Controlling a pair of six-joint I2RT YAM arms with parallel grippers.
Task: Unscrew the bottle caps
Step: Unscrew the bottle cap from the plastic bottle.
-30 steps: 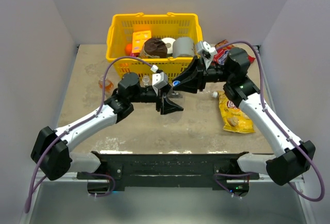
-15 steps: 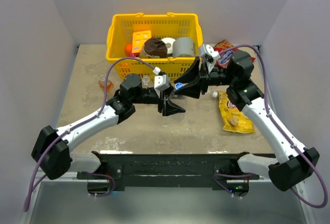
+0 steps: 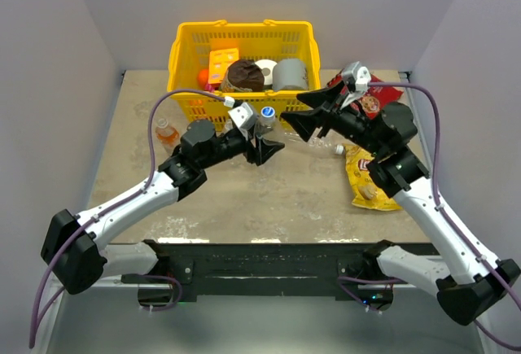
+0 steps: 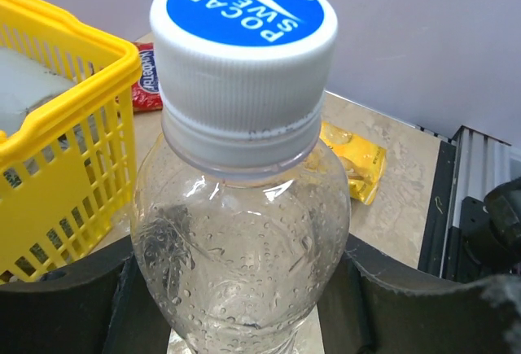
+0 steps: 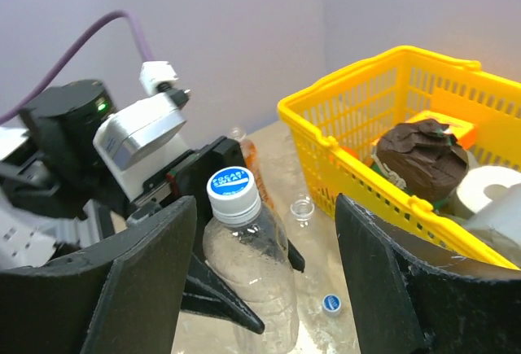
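Right gripper (image 3: pixel 298 116) has backed away from the cap (image 4: pixel 244 45), jaws wide apart; left gripper (image 3: pixel 264 144) clamps the clear bottle (image 4: pixel 244 240), capped.

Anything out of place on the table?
A loose bottle cap lies blue face up on the table near the capped clear bottle, on no bottle. Behind it an uncapped bottle stands open.

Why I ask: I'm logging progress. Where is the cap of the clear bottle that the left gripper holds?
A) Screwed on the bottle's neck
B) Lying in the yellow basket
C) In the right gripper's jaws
A: the left wrist view shows the blue-faced cap seated on the neck of the clear bottle held by the left gripper, while the right gripper stands open and empty.
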